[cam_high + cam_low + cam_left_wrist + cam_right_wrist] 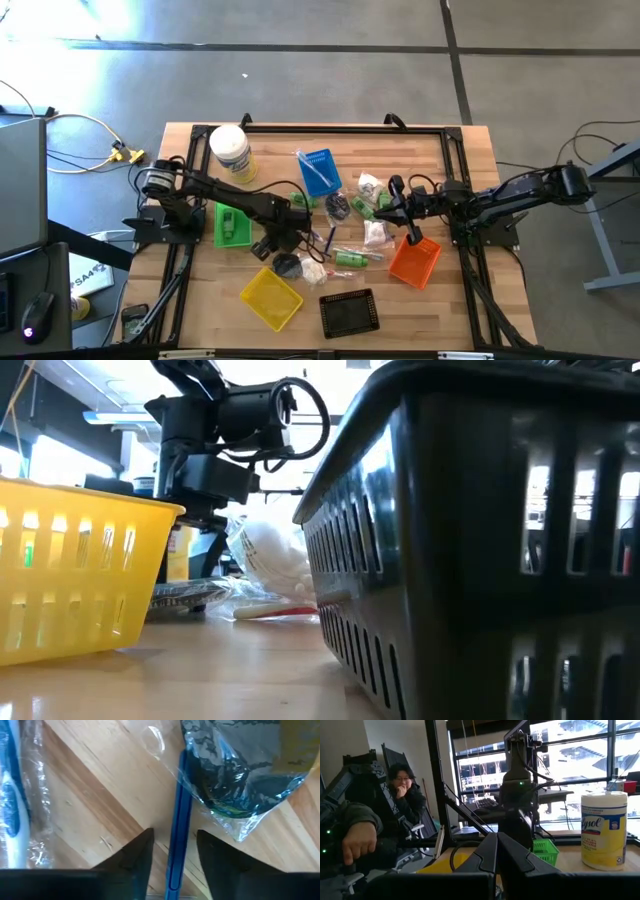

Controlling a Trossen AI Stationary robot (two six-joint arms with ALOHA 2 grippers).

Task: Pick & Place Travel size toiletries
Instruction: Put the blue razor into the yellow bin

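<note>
Below, left pincer (pixel 172 851) spread astride blue stick (pixel 179 820), ends cropped; right pincer (pixel 497 851) pressed together.

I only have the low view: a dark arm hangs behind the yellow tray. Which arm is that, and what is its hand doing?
Observer: The left arm. The left hand is low over the table, open, straddling a thin blue stick.
Operator: Gripped yet?
Observer: No, wood shows between the stick and each finger.
Operator: And the other arm?
Observer: The right hand is shut, holding nothing, near the orange tray.
</note>
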